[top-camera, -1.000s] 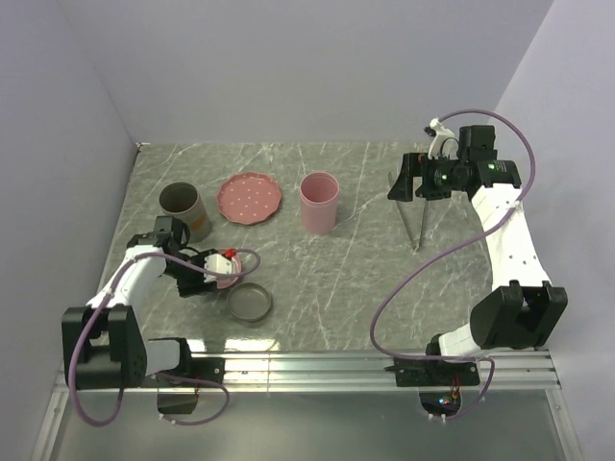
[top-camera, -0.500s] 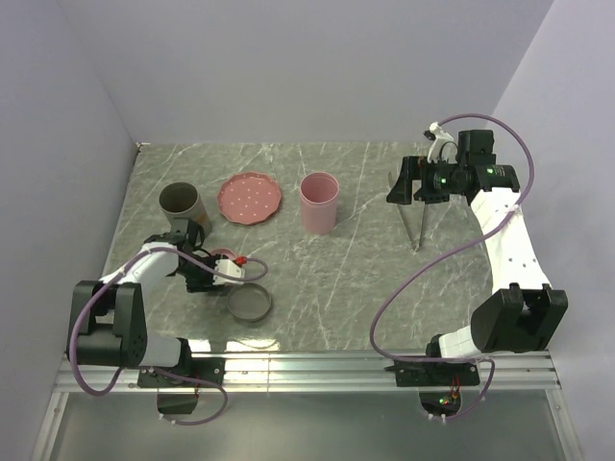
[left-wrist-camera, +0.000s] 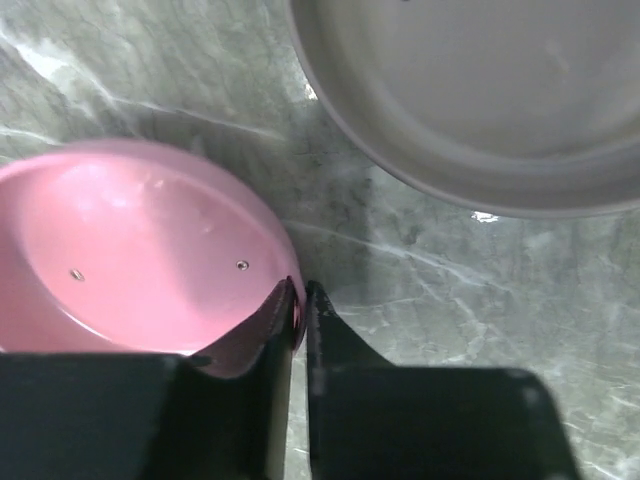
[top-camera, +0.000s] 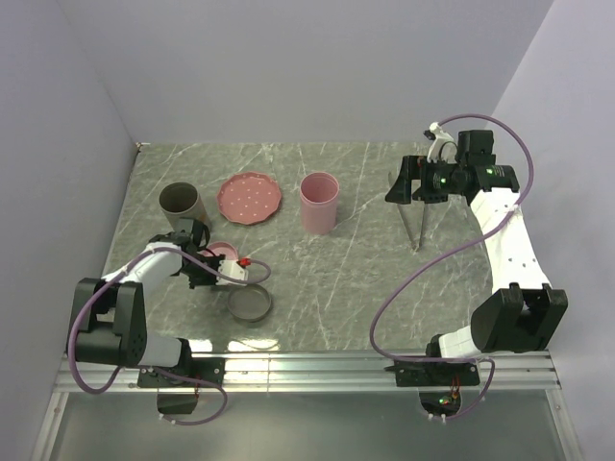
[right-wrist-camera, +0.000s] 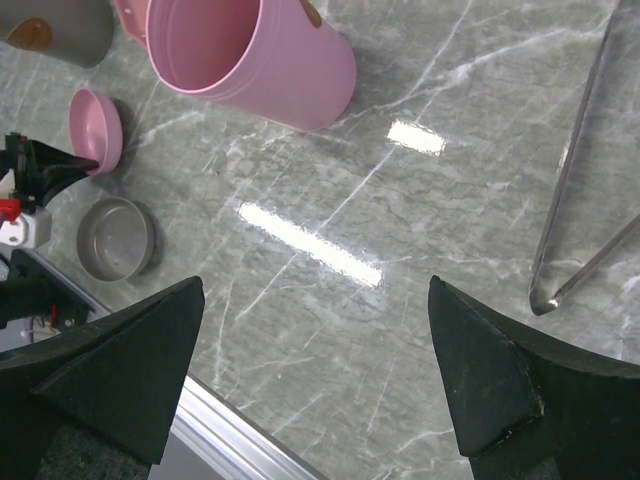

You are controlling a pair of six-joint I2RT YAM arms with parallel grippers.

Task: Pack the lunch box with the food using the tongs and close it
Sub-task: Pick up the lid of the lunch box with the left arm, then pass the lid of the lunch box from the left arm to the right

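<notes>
My left gripper [left-wrist-camera: 298, 300] is shut on the rim of a shallow pink lid [left-wrist-camera: 130, 245], one finger inside the rim and one outside. From above, the lid [top-camera: 224, 251] lies at the table's front left with the left gripper [top-camera: 213, 260] at its near edge. The tall open pink tub [top-camera: 319, 202] that I take for the lunch box stands mid-table. The silvery tongs [top-camera: 420, 216] lie flat on the right, also visible as tongs [right-wrist-camera: 578, 205] in the right wrist view. My right gripper [top-camera: 402, 180] hovers open beside their far end, holding nothing. No food is visible.
A shallow grey dish [top-camera: 250, 303] lies just right of and nearer than the pink lid and fills the top of the left wrist view as dish [left-wrist-camera: 470, 100]. A grey cup [top-camera: 181, 205] and the pink dotted plate [top-camera: 249, 197] stand behind. A metal rail [top-camera: 317, 365] runs along the near edge.
The left jaws have gone from partly open to shut on the pink lid's rim. The left wrist shifted a little down toward the table. The right arm has not moved.
</notes>
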